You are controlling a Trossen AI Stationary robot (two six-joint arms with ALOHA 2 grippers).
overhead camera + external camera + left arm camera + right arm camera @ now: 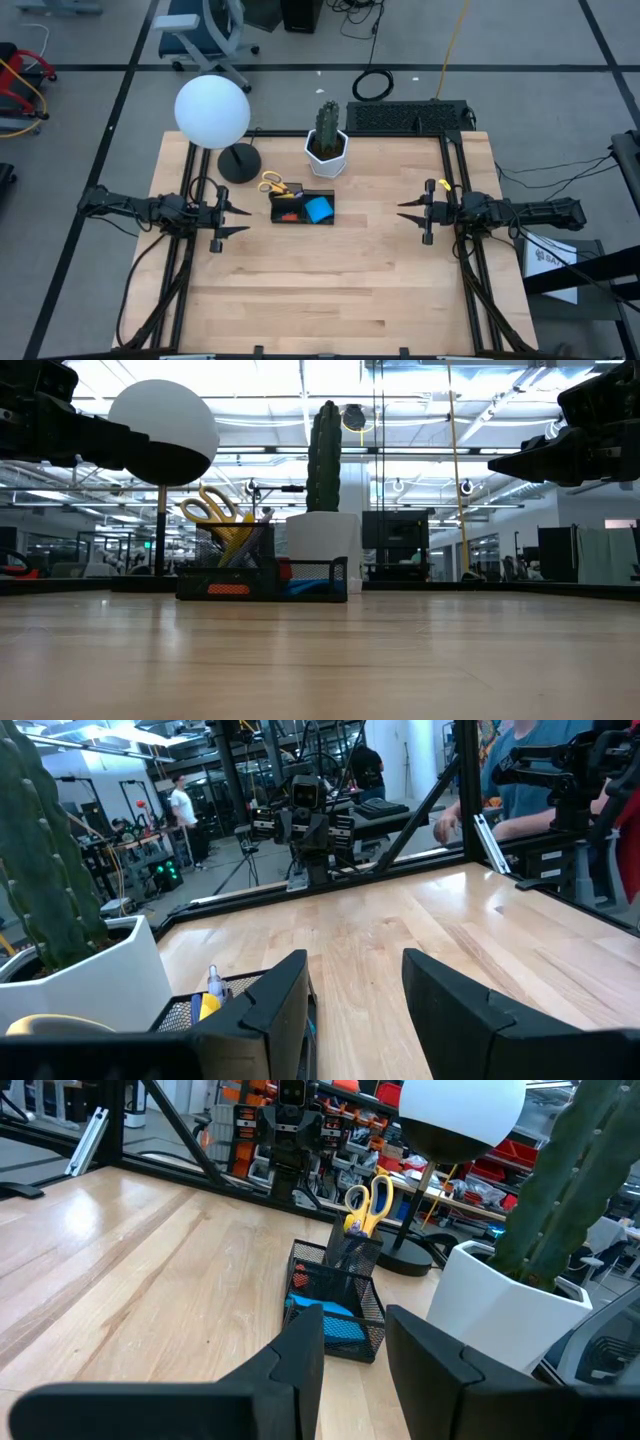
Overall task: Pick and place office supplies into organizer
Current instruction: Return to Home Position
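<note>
Though the organizer (372, 1308) half-hides its pens (208, 988), left gripper (243, 220) and right gripper (402, 212) hover — jaws spread.

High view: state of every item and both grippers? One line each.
left gripper: open, empty, left of the organizer
right gripper: open, empty, right of the organizer
organizer: upright on the table, loaded
scissors: standing in the organizer, handles up
sticky-note pad: lying in the organizer
cactus pot: upright
lamp: upright
</note>
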